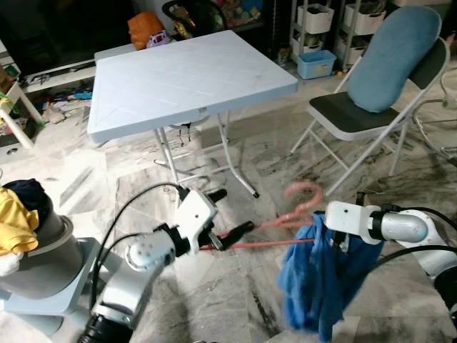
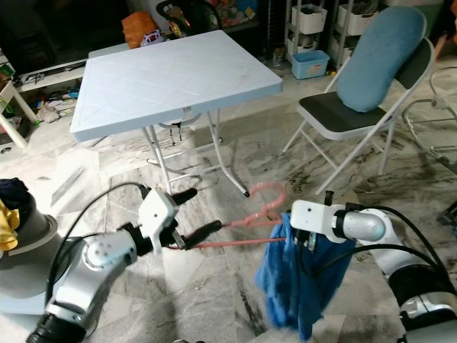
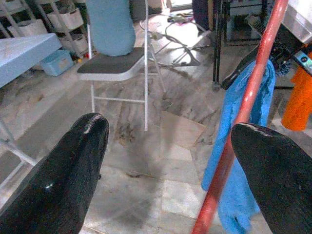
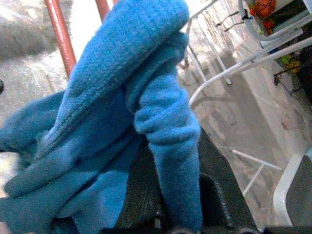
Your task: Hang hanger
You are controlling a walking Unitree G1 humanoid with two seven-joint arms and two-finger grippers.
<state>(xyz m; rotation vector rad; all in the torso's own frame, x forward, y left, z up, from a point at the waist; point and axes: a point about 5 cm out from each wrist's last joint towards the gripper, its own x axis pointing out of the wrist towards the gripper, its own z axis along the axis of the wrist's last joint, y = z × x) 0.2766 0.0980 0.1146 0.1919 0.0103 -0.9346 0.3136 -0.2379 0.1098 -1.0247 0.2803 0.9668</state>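
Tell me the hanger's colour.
Pinkish red; the hanger shows best in the left eye view.

A lived-in home: marble floor point(image 1: 235, 286), folding counter point(image 1: 186, 78), folding chair point(image 1: 371, 114) with a blue cushion point(image 1: 396, 57), storage shelves point(image 1: 318, 28), scattered toys point(image 1: 161, 36) and laundry point(image 1: 18, 214).

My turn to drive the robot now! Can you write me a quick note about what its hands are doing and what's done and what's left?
Left gripper: fingers spread wide around one end of the pink plastic hanger, not squeezing it.
Right gripper: wrapped in the blue fleece garment, which drapes over the hanger's other end; whether its fingers are shut cannot be seen.
Both are held low above the marble floor, in front of the light-blue folding table and the grey folding chair.
Done: the garment is on one end of the hanger.
Left: get the garment onto the other end, then hang it. No rail is in sight.
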